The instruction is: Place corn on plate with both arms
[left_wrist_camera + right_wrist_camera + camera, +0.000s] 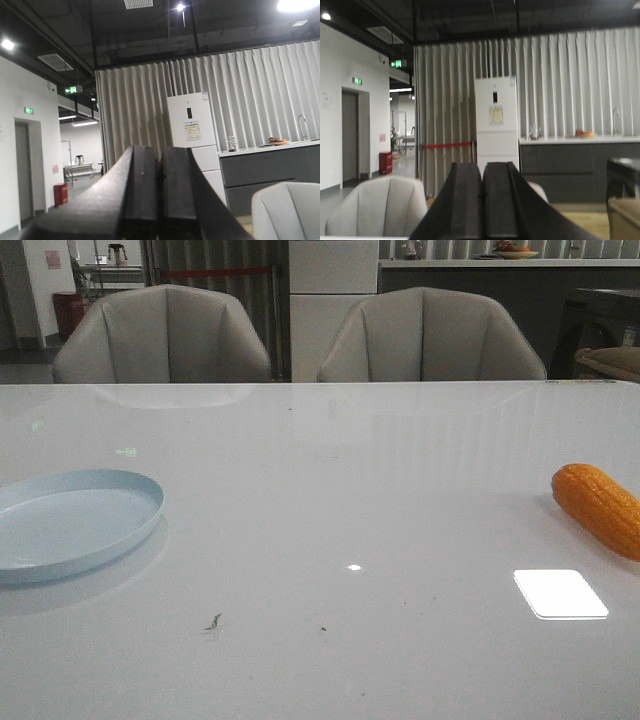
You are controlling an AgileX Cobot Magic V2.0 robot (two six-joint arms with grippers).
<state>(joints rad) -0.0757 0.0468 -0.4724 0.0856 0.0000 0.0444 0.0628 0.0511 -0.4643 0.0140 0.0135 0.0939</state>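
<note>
The orange corn point(600, 508) lies on the white table point(330, 500) at the far right edge, partly cut off by the frame. The pale blue plate point(70, 522) sits at the left side of the table, with nothing on it. Neither arm shows in the front view. My left gripper point(161, 150) is shut and empty, pointing out over the room. My right gripper point(482, 167) is shut and empty, also pointing toward the room. Neither wrist view shows the corn or the plate.
Two grey chairs point(165, 335) point(430, 335) stand behind the table's far edge. A bright light reflection point(560, 593) and small dark specks point(213, 621) mark the table front. A white fridge point(192, 130) and a dark counter point(565, 160) stand at the back of the room.
</note>
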